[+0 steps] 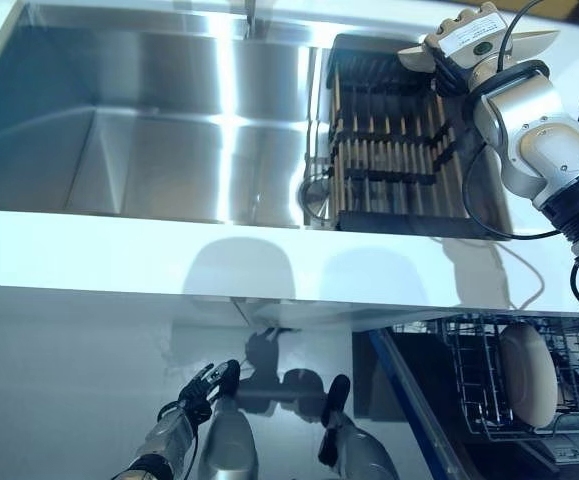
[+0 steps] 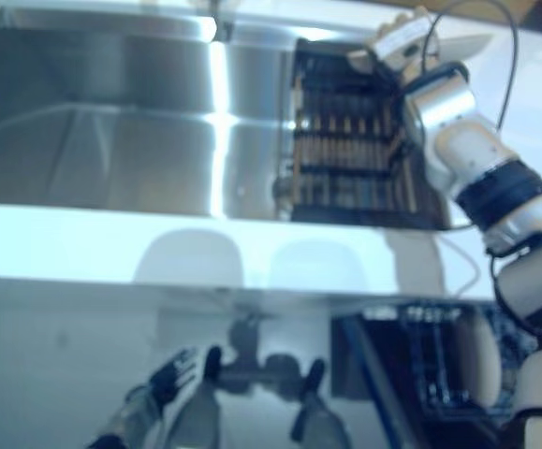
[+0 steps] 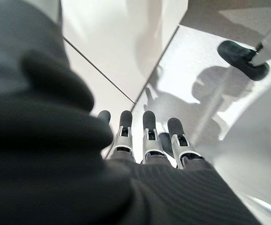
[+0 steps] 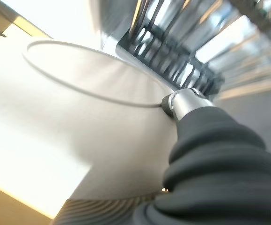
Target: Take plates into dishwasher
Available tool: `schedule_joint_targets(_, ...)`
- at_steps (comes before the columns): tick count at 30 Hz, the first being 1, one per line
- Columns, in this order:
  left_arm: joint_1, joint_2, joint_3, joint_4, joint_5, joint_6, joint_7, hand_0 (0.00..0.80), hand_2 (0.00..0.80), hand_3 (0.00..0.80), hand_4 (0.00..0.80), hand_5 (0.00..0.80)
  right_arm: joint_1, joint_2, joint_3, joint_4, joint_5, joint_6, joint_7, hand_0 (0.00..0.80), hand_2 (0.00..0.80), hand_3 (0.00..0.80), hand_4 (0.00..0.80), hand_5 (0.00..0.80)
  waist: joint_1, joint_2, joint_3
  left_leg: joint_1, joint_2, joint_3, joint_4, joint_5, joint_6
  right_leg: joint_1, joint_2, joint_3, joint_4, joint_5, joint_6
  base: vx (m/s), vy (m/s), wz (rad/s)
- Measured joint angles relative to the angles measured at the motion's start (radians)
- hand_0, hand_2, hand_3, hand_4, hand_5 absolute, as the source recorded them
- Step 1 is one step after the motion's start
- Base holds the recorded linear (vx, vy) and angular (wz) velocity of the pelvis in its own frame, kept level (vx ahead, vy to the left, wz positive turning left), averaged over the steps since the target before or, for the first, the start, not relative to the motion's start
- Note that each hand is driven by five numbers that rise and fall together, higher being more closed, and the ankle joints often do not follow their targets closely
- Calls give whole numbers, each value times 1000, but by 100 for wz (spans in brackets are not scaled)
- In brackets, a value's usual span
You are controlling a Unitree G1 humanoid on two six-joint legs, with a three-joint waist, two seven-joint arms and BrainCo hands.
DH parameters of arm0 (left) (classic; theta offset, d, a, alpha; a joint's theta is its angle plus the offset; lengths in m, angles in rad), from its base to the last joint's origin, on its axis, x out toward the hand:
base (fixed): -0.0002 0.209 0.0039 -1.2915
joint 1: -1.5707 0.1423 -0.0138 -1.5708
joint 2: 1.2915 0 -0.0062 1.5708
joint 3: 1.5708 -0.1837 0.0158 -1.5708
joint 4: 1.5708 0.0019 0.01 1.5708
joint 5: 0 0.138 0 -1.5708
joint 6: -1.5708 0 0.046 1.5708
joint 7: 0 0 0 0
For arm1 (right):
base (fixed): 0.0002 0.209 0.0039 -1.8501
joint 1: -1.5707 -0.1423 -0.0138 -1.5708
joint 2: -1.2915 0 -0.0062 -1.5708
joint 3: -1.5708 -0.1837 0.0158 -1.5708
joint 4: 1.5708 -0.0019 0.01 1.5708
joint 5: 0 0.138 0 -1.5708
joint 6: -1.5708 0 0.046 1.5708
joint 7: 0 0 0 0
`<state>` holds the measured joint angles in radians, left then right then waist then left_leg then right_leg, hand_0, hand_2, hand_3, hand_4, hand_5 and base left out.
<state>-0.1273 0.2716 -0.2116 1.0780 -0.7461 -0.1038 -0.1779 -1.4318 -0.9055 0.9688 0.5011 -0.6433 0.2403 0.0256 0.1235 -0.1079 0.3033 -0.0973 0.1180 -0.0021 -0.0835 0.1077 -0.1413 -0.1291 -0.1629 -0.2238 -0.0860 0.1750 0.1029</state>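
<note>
The left hand [image 1: 191, 400] hung low at the near left, below the bench [image 1: 169, 262] edge, its fingers [image 3: 150, 133] straight and relaxed, holding nothing. At the near right, one pale plate [image 1: 529, 372] stood on edge in the wire dishwasher rack [image 1: 469, 375]. Beyond the white bench lay the steel sink [image 1: 149, 130], with a dark drying rack [image 1: 389, 150] of upright wooden pegs at its right side. At the far right, the right hand [image 1: 466, 38] was over the drying rack's far end against a second plate [image 4: 79, 122], whose underside filled the right wrist view. The thumb touched its foot ring; the fingers were closed on the plate.
</note>
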Motion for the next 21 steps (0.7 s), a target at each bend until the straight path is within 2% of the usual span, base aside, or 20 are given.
schedule_joint_targets(8,83,-3,0,10,27,1,1,0,0,0,0,0,1,-17,-51,-14,289,11,-11,800,800,800,800,800,-38,-3,-127,58,2,47,-1,-22,6,28,2,44,-1,-7,4,85,-9,-16)
schedule_joint_targets(11,107,-8,1,18,45,2,1,0,0,0,0,0,4,-19,-103,-4,404,38,-7,800,800,800,800,800,-56,0,-154,77,3,56,-1,-28,6,41,3,52,-2,-11,7,60,-9,-12)
schedule_joint_targets(15,123,-15,1,46,67,3,-4,0,0,0,0,0,75,-19,-231,38,589,82,12,800,800,800,800,800,-71,-2,-201,110,7,87,-1,-41,7,56,8,79,-4,-12,7,73,-15,-19)
schedule_joint_targets(21,132,-17,0,64,107,4,-20,0,0,0,0,0,173,-46,-295,68,674,94,17,800,800,800,800,800,-109,0,-246,140,18,127,-2,-52,2,61,21,114,-4,-13,6,52,-18,-21)
